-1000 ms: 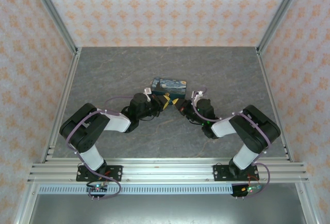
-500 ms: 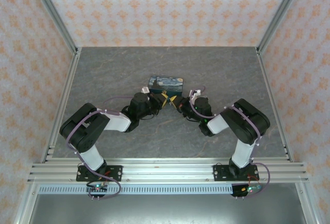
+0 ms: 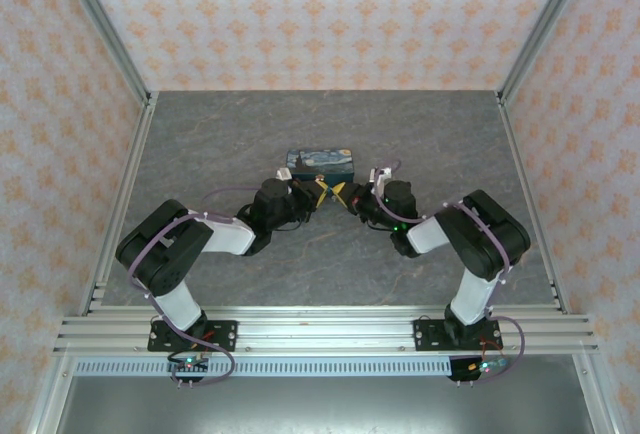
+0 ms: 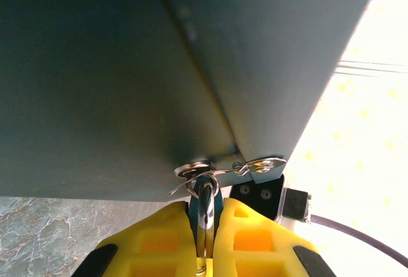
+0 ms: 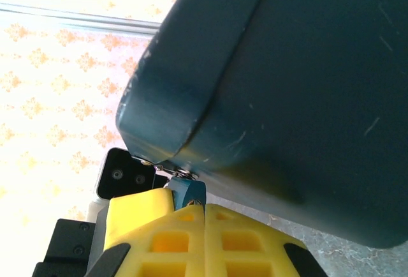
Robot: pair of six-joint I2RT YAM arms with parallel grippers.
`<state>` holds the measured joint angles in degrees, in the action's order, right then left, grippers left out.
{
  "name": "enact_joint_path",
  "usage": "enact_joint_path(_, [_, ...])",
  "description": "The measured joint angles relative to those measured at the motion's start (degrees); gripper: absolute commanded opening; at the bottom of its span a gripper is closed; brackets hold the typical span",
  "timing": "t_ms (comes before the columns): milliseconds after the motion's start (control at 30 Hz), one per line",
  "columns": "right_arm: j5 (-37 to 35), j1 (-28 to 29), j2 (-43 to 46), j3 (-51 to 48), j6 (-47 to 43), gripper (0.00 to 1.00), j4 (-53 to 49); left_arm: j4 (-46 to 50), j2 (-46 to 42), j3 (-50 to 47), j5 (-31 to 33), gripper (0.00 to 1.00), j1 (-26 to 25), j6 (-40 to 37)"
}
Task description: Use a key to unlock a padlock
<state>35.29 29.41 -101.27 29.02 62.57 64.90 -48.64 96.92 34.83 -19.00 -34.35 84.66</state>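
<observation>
the left hand (image 4: 205, 218) is clenching on the padlock (image 4: 205, 194), its yellow fingers (image 4: 159, 239) pressing together on the tiny teal body while the silver shackle is poking up between them toward the thin wire loop (image 4: 191, 170) and clasp (image 4: 261, 165) at the bottom edge of the box (image 4: 95, 66). judging by that, it is steadying the lock at the latch so a key can be worked in. the right hand (image 5: 203, 212) is also clenching, its fingers shut just short of a small teal piece (image 5: 187, 193) right under the box's rounded corner (that is the other side of the padlock; whether the key is between the fingers, i cannot tell). from above, the two hands are meeting tip to tip just in front of the box's near side, low over the grey table (image 3: 250, 134). the box's dark wall is looming close over both sets of fingers and hiding any keyhole, and each hand's black wrist block is crowding the other, so there is looking to be little room for turning.
</observation>
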Motion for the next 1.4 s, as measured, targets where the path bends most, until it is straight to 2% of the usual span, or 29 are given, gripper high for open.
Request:
enact_joint_path(767, [7.6, -3.2, -1.6, 1.6, -4.0, 0.00, -0.8, 0.5, 0.0, 0.0, 0.1, 0.00, -0.4, 0.9])
enact_joint_path(1000, [10.9, -4.3, -2.7, 2.9, -2.1, 0.00, -0.3, 0.5, -0.7, -0.1, 0.4, 0.00, -0.4, 0.7])
enact_joint_path(1400, [12.0, -4.5, -2.0, 2.0, -0.2, 0.00, -0.6, -0.4, -1.3, -1.3, -0.5, 0.00, -0.4, -1.0])
